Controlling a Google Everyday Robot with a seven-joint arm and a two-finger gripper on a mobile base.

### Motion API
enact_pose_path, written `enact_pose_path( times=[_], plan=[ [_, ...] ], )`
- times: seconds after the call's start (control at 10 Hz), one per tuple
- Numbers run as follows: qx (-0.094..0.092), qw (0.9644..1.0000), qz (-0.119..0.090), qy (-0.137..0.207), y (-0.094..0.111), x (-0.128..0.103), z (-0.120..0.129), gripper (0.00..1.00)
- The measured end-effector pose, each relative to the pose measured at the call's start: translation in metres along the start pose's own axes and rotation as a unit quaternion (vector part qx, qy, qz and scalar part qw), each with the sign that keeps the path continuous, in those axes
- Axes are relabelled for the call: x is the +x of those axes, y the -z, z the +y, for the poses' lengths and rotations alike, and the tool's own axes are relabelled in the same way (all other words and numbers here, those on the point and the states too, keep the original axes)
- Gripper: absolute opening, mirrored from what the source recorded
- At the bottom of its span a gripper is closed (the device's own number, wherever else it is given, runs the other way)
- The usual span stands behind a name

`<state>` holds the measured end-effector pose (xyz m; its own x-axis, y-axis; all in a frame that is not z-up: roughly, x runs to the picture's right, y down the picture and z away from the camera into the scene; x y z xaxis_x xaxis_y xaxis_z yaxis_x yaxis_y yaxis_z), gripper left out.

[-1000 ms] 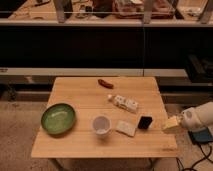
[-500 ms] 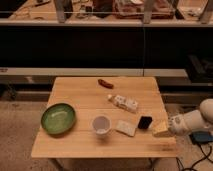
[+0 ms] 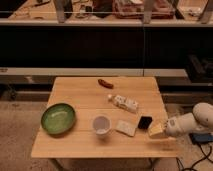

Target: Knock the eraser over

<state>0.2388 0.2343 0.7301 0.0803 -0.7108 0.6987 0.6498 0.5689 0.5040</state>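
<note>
Camera view: eraser (image 3: 145,122) stands on the desk (image 3: 80,95), right of the cup (image 3: 101,124). The claw (image 3: 156,130) is farther right; it is shut. Eraser is probably light and stiff: nudge it near the top.

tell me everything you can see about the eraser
The eraser is a small black, roughly rectangular block, matte with no visible markings. It appears upright on the wooden table near the front right edge as seen, just right of the flat white pad and in front of the long white tube. The gripper sits close at its right front; whether they touch cannot be told.
</note>
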Motion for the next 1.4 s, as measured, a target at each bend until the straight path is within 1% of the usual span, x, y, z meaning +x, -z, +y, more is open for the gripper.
enact_pose_path(
  times=[0.3, 0.6, 0.9, 1.1, 1.2, 1.3, 1.4],
  plan=[
    [0.004, 1.0000, -0.002, -0.005, -0.011, 0.006, 0.009, 0.00],
    [0.003, 1.0000, -0.006, -0.006, -0.023, 0.014, 0.016, 0.00],
    [0.008, 0.9999, -0.009, -0.003, -0.033, 0.025, 0.016, 0.00],
    [0.010, 0.9999, -0.009, 0.008, -0.039, 0.044, 0.009, 0.00],
    [0.012, 0.9998, -0.008, 0.015, -0.042, 0.057, 0.004, 0.00],
    [0.016, 0.9996, -0.003, 0.023, -0.043, 0.076, -0.003, 0.00],
    [0.022, 0.9992, 0.008, 0.034, -0.041, 0.102, -0.015, 0.00]
  ],
)
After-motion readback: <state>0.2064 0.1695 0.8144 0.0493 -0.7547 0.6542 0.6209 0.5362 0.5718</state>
